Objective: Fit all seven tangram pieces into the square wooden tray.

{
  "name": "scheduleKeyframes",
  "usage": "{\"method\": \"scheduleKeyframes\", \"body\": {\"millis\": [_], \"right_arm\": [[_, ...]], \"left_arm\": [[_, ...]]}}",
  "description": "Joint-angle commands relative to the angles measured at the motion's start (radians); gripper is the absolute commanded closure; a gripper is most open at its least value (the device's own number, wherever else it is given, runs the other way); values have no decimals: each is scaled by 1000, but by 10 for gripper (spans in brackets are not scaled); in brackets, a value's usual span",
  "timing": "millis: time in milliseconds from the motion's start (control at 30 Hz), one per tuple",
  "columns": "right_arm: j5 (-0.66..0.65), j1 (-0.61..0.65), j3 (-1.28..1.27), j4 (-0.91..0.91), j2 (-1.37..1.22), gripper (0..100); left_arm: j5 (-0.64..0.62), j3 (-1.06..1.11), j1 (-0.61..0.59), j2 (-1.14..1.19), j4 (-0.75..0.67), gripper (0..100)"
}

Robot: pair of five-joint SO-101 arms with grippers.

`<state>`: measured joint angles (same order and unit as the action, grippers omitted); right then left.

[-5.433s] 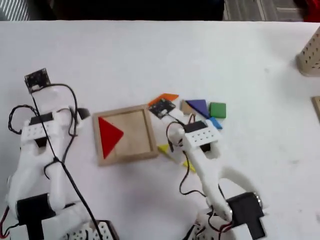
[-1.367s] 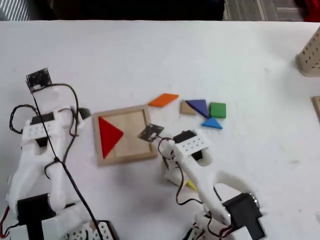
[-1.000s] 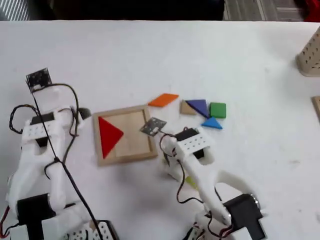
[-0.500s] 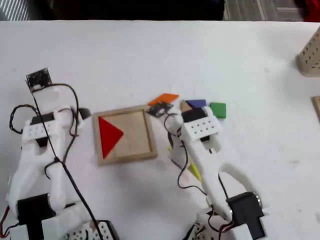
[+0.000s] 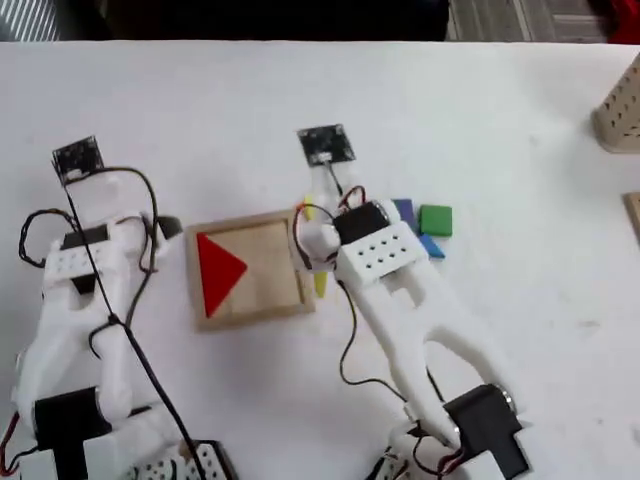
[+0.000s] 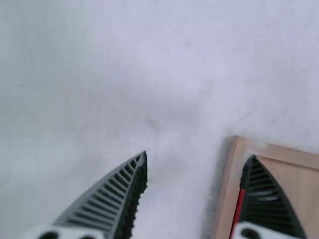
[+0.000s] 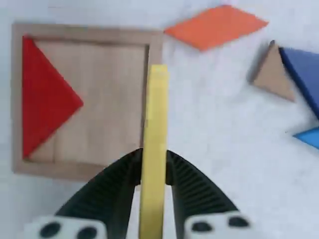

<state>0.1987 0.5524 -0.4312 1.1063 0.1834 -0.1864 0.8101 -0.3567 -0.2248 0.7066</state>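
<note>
The square wooden tray (image 5: 250, 316) holds a red triangle (image 5: 218, 268) against its left side. My right gripper (image 5: 313, 248) hangs over the tray's right rim, shut on a yellow piece (image 5: 320, 284). In the right wrist view the gripper (image 7: 153, 154) holds the yellow piece (image 7: 157, 99) on edge, above the rim of the tray (image 7: 84, 32) and right of the red triangle (image 7: 45, 94). An orange parallelogram (image 7: 217, 25), a tan triangle (image 7: 274, 74) and a dark blue triangle (image 7: 304, 69) lie beyond the tray. My left gripper (image 6: 197, 157) is open at the tray's corner (image 6: 234, 149).
A green square (image 5: 435, 219) and a light blue triangle (image 5: 432, 246) lie right of the right arm. A perforated wooden block (image 5: 620, 115) stands at the far right edge. Open white table stretches behind the tray and to the right.
The right arm lifted the yellow piece from the table just right of the tray and carried it to above the tray's right rim. The left arm stayed still.
</note>
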Motion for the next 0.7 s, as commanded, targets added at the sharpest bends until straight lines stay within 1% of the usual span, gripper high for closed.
{"method": "scheduleKeyframes", "body": {"millis": [0, 67, 133, 233, 367, 600, 667], "right_arm": [[170, 38, 43, -160, 5, 981], [233, 82, 40, -232, -10, 981], [267, 136, 41, -308, -45, 981], [278, 186, 44, -437, -131, 981], [279, 193, 44, -578, -237, 981], [279, 191, 44, -595, -268, 980], [279, 193, 35, -588, -271, 958]], "left_arm": [[-9, -17, 15, 1, -21, 702], [-9, -17, 15, 1, -21, 702], [-9, -17, 13, 1, -21, 702], [-9, -18, 10, 1, -21, 702], [-9, -18, 10, 1, -21, 702], [-9, -20, 10, 1, -21, 702], [-9, -18, 10, 1, -21, 702]]}}
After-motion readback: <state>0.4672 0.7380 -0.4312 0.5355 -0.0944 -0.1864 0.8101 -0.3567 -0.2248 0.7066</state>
